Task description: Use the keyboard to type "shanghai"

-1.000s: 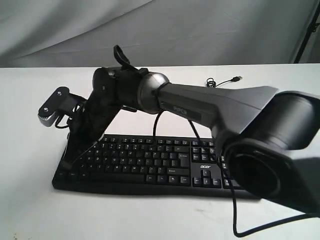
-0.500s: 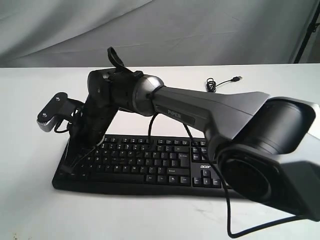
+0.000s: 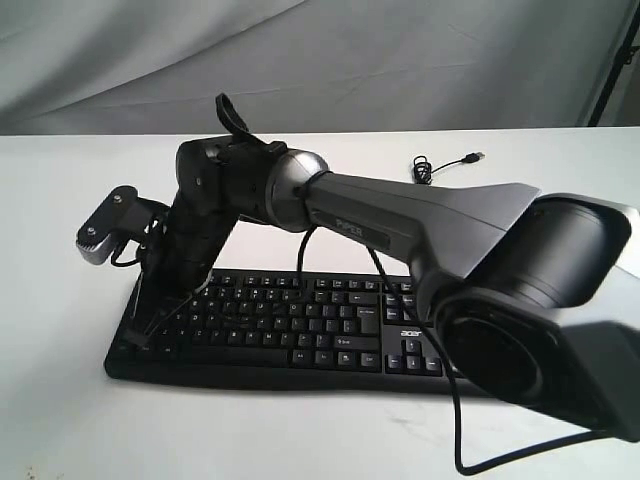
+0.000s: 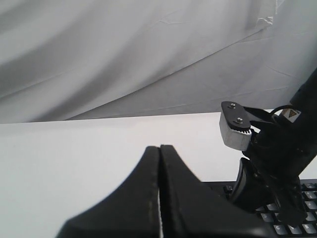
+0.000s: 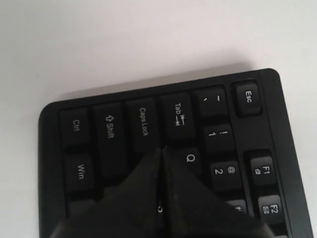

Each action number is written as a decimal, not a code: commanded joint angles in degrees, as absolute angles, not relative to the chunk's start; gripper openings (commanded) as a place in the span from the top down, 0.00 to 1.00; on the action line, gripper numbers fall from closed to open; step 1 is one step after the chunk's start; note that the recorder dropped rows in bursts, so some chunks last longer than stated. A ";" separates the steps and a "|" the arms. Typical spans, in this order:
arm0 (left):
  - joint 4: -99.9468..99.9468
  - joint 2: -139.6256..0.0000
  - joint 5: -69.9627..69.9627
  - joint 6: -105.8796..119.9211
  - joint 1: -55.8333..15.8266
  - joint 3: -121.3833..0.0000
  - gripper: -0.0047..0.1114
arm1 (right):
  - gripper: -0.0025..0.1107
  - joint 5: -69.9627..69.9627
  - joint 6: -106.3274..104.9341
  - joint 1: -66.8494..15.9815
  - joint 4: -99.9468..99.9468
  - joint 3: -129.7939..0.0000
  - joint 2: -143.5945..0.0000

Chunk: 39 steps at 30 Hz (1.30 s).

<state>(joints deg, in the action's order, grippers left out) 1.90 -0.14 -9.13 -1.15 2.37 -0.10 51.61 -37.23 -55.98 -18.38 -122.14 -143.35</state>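
Observation:
The black keyboard [image 3: 300, 322] lies across the white table, number pad and logo on its right. My right arm reaches over it from the right. Its gripper [image 3: 140, 338] is shut and points down at the keyboard's left end. In the right wrist view the closed tip [image 5: 159, 149] sits over the key between Caps Lock [image 5: 143, 122] and Q [image 5: 190, 158]; that key's legend is hidden. My left gripper [image 4: 159, 148] is shut on nothing above bare table, left of the keyboard [image 4: 297, 224]. It does not show in the exterior view.
The keyboard's thin cable and USB plug [image 3: 452, 161] lie on the table behind it. The right arm's grey wrist camera [image 3: 103, 226] hangs over the keyboard's left edge. A grey cloth backdrop [image 3: 400, 60] hangs behind the white table [image 3: 60, 420].
The right arm shifted slightly left and lower over the keyboard's left end during the first half second. Since then it has barely moved.

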 commanded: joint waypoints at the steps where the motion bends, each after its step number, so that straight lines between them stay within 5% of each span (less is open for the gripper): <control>1: 1.79 0.00 -8.82 -1.31 2.00 0.00 0.96 | 0.98 51.67 -37.39 -56.34 -18.40 -122.41 -144.30; 17: 1.79 0.00 -8.82 -1.31 2.00 0.00 0.96 | 0.98 57.77 -34.27 -55.11 -9.88 -120.73 -136.41; 26: 1.79 0.00 -8.82 -1.31 2.00 0.00 0.96 | 0.98 27.75 -36.08 -46.64 -19.06 -76.20 -114.61; 39: 1.79 0.00 -8.82 -1.31 2.00 0.00 0.96 | 0.98 27.59 -42.17 -46.64 -25.64 -79.77 -120.02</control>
<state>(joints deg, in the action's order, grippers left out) 1.90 -0.14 -9.13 -1.15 2.37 -0.10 27.15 -41.35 -46.98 -25.19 -78.53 -119.41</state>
